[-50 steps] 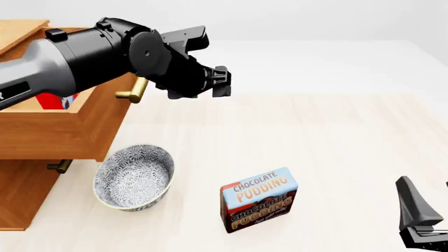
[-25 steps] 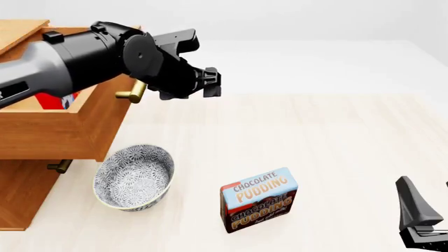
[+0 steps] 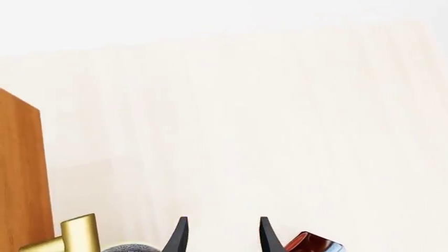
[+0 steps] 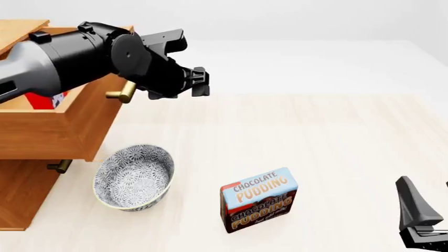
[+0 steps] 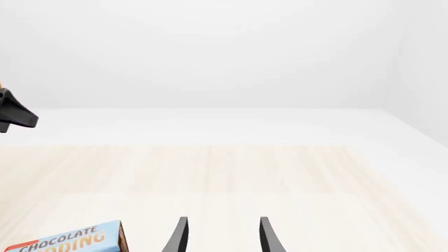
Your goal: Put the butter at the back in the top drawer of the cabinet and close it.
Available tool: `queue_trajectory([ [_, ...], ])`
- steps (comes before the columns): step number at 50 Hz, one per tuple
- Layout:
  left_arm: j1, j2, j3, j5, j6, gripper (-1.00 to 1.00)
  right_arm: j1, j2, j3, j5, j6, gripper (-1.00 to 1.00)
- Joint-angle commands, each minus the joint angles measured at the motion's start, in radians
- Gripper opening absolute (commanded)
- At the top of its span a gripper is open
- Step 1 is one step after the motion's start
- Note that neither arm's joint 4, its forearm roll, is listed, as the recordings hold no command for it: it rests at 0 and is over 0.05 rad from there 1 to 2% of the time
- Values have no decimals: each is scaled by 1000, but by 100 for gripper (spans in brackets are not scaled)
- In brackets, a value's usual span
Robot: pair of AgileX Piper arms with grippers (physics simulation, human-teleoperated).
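My left claw hangs in the air just beyond the brass bar handle of the top drawer, fingers a little apart and holding nothing. In my left wrist view the two dark fingertips stand parted over the pale table, with the handle off to one side of them.

The top drawer stands pulled out from the cabinet, its front stopping just short of the patterned bowl. The butter lies inside the drawer, only a red sliver of it showing past my left arm (how it sits I cannot tell).

The Chocolate Pudding box stands upright on the table, near the bowl but not touching it.

My right claw rests low at the near right corner of the table, well apart from everything; its fingertips are parted and empty, with a corner of the pudding box visible beside them.
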Motion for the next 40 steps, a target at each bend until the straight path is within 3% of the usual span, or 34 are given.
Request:
queue_trajectory([
  [1, 21, -5, 15, -1, 8, 100, 0, 0, 0, 0, 0, 100],
  [12, 55, -24, 41, 2, 16, 100, 0, 0, 0, 0, 0, 100],
  [13, 90, -43, 46, 11, 35, 100, 0, 0, 0, 0, 0, 100],
  [24, 90, -43, 46, 11, 35, 100, 0, 0, 0, 0, 0, 100],
  [28, 145, -89, 76, 28, 46, 100, 0, 0, 0, 0, 0, 100],
  [40, 184, -128, 115, 26, 53, 100, 0, 0, 0, 0, 0, 100],
])
